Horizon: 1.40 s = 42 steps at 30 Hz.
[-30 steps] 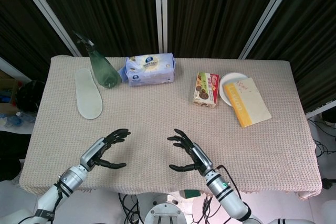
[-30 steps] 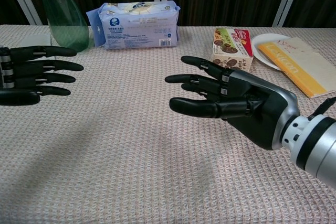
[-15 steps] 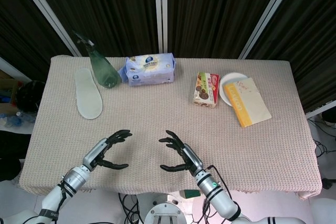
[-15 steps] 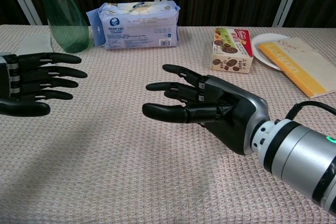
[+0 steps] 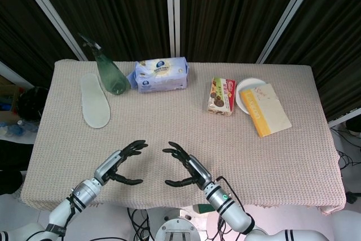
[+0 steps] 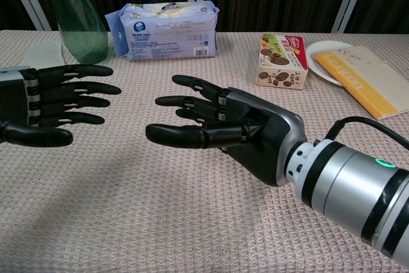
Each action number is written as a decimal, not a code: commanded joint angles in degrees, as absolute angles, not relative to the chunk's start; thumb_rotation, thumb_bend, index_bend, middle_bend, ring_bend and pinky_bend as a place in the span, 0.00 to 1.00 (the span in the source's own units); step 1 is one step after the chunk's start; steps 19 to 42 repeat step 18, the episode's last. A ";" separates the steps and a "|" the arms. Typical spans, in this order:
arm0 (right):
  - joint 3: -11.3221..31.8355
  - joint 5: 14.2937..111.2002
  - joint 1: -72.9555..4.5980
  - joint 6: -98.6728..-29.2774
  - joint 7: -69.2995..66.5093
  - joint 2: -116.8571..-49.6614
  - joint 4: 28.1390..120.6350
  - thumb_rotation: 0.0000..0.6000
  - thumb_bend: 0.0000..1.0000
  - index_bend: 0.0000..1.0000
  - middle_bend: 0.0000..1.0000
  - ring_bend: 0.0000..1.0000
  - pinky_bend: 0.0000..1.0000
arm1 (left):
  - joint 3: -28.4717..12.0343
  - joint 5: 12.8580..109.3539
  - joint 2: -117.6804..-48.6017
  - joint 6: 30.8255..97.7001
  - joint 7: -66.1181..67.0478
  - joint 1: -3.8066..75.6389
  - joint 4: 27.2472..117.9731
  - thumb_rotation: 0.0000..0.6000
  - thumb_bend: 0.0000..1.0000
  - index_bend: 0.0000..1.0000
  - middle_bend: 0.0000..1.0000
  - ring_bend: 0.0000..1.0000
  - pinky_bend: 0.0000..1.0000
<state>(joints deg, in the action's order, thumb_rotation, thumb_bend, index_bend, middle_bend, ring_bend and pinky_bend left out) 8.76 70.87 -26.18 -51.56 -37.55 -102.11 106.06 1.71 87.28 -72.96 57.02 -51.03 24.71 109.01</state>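
The table (image 5: 293,156) with its woven beige cloth fills the view, its rear half carrying all the goods and its front half bare weave. Along the back sit, biggest first, the blue-and-white wipes pack (image 5: 161,75), the yellow booklet (image 5: 265,109) lying across a white plate (image 5: 245,87), the pale shoe insole (image 5: 94,100) near the left edge, the green spray bottle (image 5: 109,70) just beside the wipes, and the cookie box (image 5: 221,96) just left of the plate. Now to the action: the right hand (image 5: 185,167) has slid left over the last second, from near the table's midline to a spot just to the right of the left hand (image 5: 119,162), which has crept a little inward to meet it. Both hands are spread wide with nothing in them, palms turned toward each other, apart and not touching; the chest view shows the right hand (image 6: 217,126) reaching toward the left hand (image 6: 51,103) with a narrow gap between fingertips. That suggests a hand-to-hand approach, well apart from every item. Room is generous: open cloth lies to the right and ahead, though both hands hover near the front edge, so travel toward the robot is tight
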 commanded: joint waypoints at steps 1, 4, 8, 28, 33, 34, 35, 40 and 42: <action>9.02 70.58 -26.20 -51.64 -37.45 -102.47 105.74 1.00 0.04 0.00 0.10 0.00 0.00 | 1.75 87.08 -73.05 57.10 -50.57 24.77 108.97 1.00 0.00 0.08 0.10 0.06 0.12; 9.27 70.18 -26.22 -51.69 -37.23 -102.88 105.38 1.00 0.05 0.00 0.11 0.00 0.00 | 1.90 87.00 -73.00 56.93 -50.39 24.96 109.11 1.00 0.00 0.09 0.10 0.07 0.12; 9.59 69.66 -26.30 -51.61 -36.92 -103.38 104.98 1.00 0.05 0.00 0.12 0.00 0.00 | 1.92 86.63 -72.99 56.82 -50.53 25.15 109.21 1.00 0.00 0.08 0.10 0.07 0.12; 10.00 69.26 -26.52 -51.28 -36.24 -104.25 104.04 1.00 0.09 0.00 0.11 0.00 0.00 | 1.79 86.00 -72.96 56.71 -50.71 25.51 109.23 1.00 0.00 0.08 0.10 0.07 0.12; 10.00 69.26 -26.52 -51.28 -36.24 -104.25 104.04 1.00 0.09 0.00 0.11 0.00 0.00 | 1.79 86.00 -72.96 56.71 -50.71 25.51 109.23 1.00 0.00 0.08 0.10 0.07 0.12; 10.00 69.26 -26.52 -51.28 -36.24 -104.25 104.04 1.00 0.09 0.00 0.11 0.00 0.00 | 1.79 86.00 -72.96 56.71 -50.71 25.51 109.23 1.00 0.00 0.08 0.10 0.07 0.12; 10.00 69.26 -26.52 -51.28 -36.24 -104.25 104.04 1.00 0.09 0.00 0.11 0.00 0.00 | 1.79 86.00 -72.96 56.71 -50.71 25.51 109.23 1.00 0.00 0.08 0.10 0.07 0.12; 10.00 69.26 -26.52 -51.28 -36.24 -104.25 104.04 1.00 0.09 0.00 0.11 0.00 0.00 | 1.79 86.00 -72.96 56.71 -50.71 25.51 109.23 1.00 0.00 0.08 0.10 0.07 0.12; 10.00 69.26 -26.52 -51.28 -36.24 -104.25 104.04 1.00 0.09 0.00 0.11 0.00 0.00 | 1.79 86.00 -72.96 56.71 -50.71 25.51 109.23 1.00 0.00 0.08 0.10 0.07 0.12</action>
